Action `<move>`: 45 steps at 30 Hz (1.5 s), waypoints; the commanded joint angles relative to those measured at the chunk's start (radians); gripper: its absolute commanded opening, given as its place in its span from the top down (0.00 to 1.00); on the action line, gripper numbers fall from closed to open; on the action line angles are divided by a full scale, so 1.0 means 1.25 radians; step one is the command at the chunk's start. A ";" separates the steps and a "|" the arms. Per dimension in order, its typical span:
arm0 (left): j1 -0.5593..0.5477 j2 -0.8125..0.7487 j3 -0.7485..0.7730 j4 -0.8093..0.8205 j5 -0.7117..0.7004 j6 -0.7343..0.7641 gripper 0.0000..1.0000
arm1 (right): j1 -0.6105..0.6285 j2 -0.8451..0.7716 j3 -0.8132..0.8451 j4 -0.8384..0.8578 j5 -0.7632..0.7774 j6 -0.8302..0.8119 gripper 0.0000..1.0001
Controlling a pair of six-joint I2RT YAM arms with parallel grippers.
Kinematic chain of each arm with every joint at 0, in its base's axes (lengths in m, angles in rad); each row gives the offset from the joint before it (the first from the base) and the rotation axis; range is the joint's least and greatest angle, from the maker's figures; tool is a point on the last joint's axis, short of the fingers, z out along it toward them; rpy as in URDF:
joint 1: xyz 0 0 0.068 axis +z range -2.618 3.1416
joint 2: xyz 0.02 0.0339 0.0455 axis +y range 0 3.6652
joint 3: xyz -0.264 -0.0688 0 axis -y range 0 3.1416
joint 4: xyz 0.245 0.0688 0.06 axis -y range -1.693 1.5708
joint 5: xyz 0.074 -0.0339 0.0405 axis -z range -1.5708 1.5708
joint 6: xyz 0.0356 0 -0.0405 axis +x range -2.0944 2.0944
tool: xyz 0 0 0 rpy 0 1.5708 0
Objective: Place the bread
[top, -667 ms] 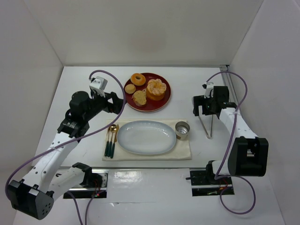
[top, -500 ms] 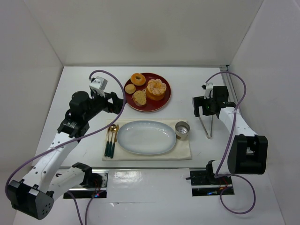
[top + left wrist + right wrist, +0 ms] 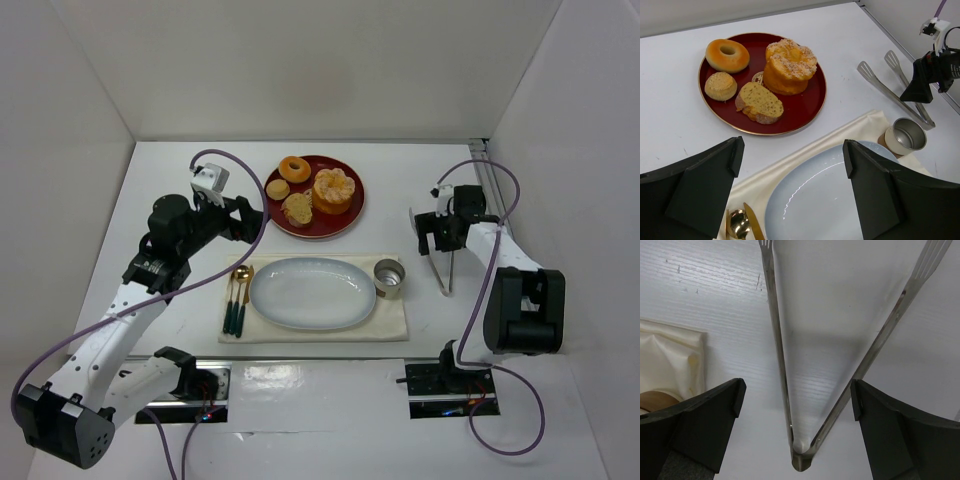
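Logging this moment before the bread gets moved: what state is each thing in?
bread: on the red plate, untouched.
blue plate: empty.
tongs: lying flat, spread, ungripped.
cup: upright, looks empty.
left hand: open, empty.
right hand: open over the tongs.

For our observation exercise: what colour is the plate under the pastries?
The plate is dark red, gold-rimmed; clearest in the left wrist view.

Tongs (image 3: 776,340) tips were cut by top edge, right wrist view; blue plate (image 3: 810,197) partly hidden behind left gripper (image 3: 792,162)
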 commanded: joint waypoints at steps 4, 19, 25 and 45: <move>-0.004 -0.016 -0.002 0.037 0.023 -0.008 0.00 | -0.006 -0.025 0.025 0.000 0.032 -0.003 0.00; -0.004 -0.016 -0.002 0.037 0.023 -0.008 0.00 | -0.006 -0.032 -0.012 -0.008 0.088 0.020 0.00; -0.004 -0.016 -0.002 0.037 0.030 -0.008 0.00 | -0.006 -0.013 -0.029 0.000 0.098 0.020 0.00; -0.004 -0.024 -0.002 0.045 0.030 -0.008 0.00 | -0.006 0.108 -0.022 0.000 0.097 0.020 0.00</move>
